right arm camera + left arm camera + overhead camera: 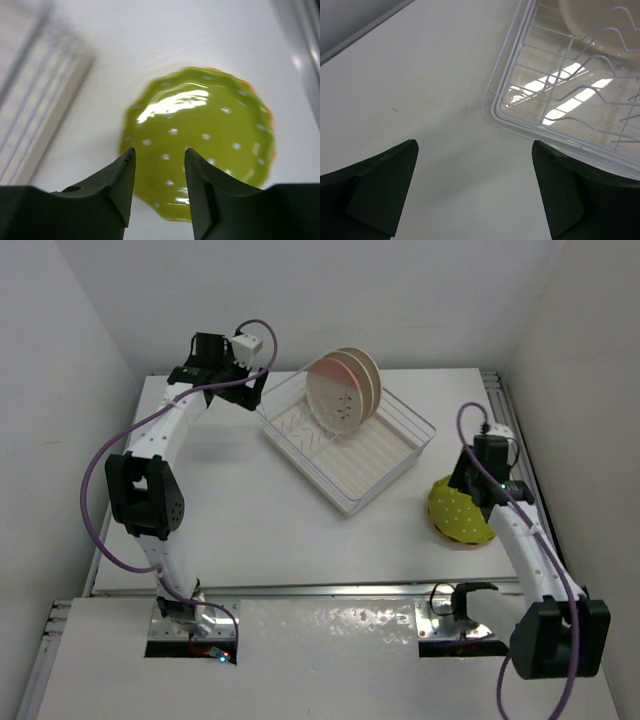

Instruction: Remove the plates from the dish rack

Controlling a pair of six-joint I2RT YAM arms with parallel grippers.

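The white dish rack (385, 455) stands at the table's middle back. A pink-and-beige plate (334, 400) and two beige plates (365, 378) stand upright in its far end. The yellow-green dotted plate (460, 512) lies on the table at the right, stacked on the orange-yellow plate (442, 531), whose rim just shows. My right gripper (159, 152) is partly open and empty just above the yellow-green plate (200, 140). My left gripper (474, 145) is open and empty over bare table beside the rack's corner (492, 107).
Metal rails run along the table's right edge (500, 400) and front edge (320, 590). White walls close in on the left, back and right. The rack's wire slots (570, 90) lie to the right of my left gripper.
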